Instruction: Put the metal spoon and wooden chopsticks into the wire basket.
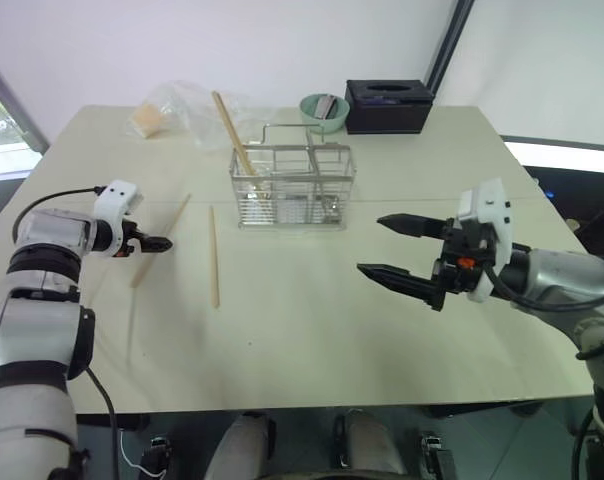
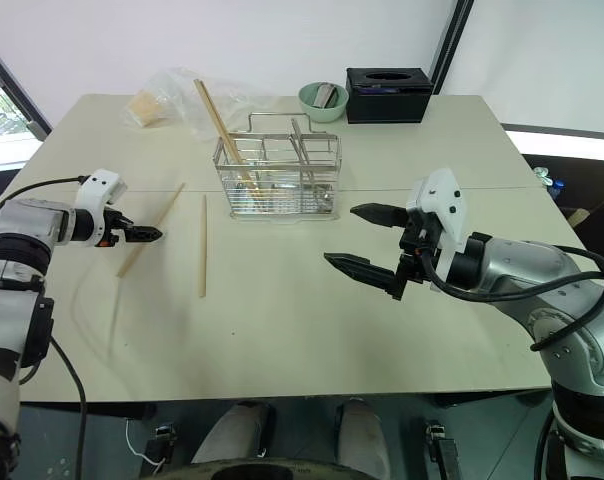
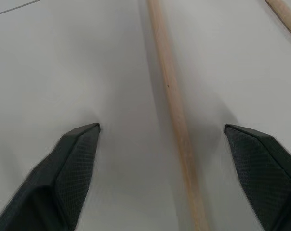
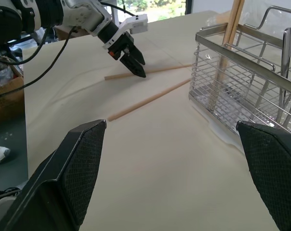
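Left wrist view shows the left gripper [image 3: 162, 132] with its jaws spread and one of the wooden chopsticks [image 3: 177, 120] lying flat between them, nearer one pad than the other and running roughly along the line the fingers point. That is the main worry, as I judge it: closing off-centre on a thin round stick resting on a smooth, pale table [image 1: 312, 330] could roll it sideways out of the pinch, or lift it by one end so it swings and slips. A second loose chopstick [image 1: 214, 256] lies just beyond the jaws, apart from the first, and a sloppy close might nudge it. Both are long, straight, matte tan wood with little for the black, cross-hatched rubbery pads to bite on. The wire basket [image 1: 293, 187] stands well ahead of the left jaws, a shiny silver mesh box with dividers and a looped handle; more chopsticks [image 1: 232, 134] already lean in one compartment, and the metal spoon [image 4: 285, 72], slim and bright, appears to stand in another. The narrow openings could catch a tilted stick. The right gripper [image 1: 407, 255] hangs over bare table with jaws wide apart, holding nothing, the basket off beyond its fingertips.
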